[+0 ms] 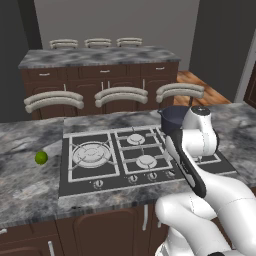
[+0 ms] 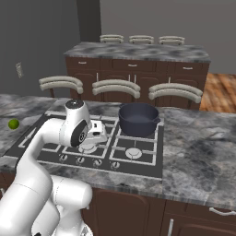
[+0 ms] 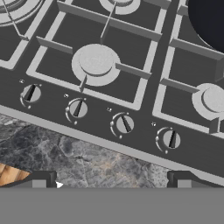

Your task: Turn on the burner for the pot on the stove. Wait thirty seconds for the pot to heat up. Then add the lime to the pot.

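- Pincer [image 3: 109,186]: two small dark finger tips at the bottom of the hand view, set wide apart with nothing between them; open and empty. It hangs above the front edge of the surface, pointing down at the knob row.
- Row of small round knobs [image 3: 124,124]: silver-grey discs, each with a dark pointer bar, in a line along the front strip of the stove. Four show in the hand view, lying just beyond the finger tips. The rightmost visible knob [image 3: 170,139] is nearest the pot's side. Which knob feeds the pot's burner cannot be told; judged by layout, one towards the right end.
- Flat black gas stove [image 1: 67,175]: matte black plate, light silver-grey bar grates, silver round burner caps [image 3: 95,62]; no flame is visible.
- Wide round dark blue-black pot [image 2: 138,119]: smooth metal look, paler rim, small side handles; it stands on the rear right burner, beyond and to the right of the pincer. Its dark edge shows in the top right corner of the hand view.
- Small round yellow-green lime [image 1: 41,158]: glossy skin, lying on the surface left of the stove, well apart from pot and pincer.
- Grey mottled stone surface [image 3: 65,153]: polished marble pattern over dark brown cabinets.
- Judgement: the burner step seems done; the coming move is to stay still while the pot heats.
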Robot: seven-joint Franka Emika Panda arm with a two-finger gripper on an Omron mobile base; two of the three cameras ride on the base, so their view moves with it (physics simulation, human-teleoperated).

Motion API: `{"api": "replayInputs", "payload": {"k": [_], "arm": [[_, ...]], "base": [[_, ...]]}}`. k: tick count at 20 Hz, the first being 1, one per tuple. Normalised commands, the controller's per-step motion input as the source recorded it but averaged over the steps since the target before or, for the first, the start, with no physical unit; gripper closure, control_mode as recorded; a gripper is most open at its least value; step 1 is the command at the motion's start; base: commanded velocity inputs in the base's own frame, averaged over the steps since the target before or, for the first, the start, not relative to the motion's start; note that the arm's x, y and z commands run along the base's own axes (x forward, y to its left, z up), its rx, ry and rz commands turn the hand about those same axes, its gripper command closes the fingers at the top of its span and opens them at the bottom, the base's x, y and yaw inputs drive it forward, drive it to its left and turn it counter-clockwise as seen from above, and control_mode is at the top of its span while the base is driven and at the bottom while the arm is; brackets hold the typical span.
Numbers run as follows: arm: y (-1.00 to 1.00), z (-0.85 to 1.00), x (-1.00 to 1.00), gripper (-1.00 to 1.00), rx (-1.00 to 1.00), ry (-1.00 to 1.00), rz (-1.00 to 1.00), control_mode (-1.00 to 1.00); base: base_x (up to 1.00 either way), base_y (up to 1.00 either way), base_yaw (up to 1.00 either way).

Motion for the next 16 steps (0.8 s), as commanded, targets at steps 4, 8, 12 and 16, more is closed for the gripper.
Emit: {"api": "replayInputs", "payload": {"k": [4,8,12,16], "arm": [[0.00,0.00,0.00,-1.00,0.00,0.00,0.00,-1.00],[0.00,0.00,0.00,-1.00,0.00,0.00,0.00,-1.00],[0.00,0.00,0.00,-1.00,0.00,0.00,0.00,-1.00],[0.00,0.00,0.00,-1.00,0.00,0.00,0.00,-1.00]], "base": [[0.00,0.00,0.00],[0.00,0.00,0.00],[0.00,0.00,0.00],[0.00,0.00,0.00]]}}
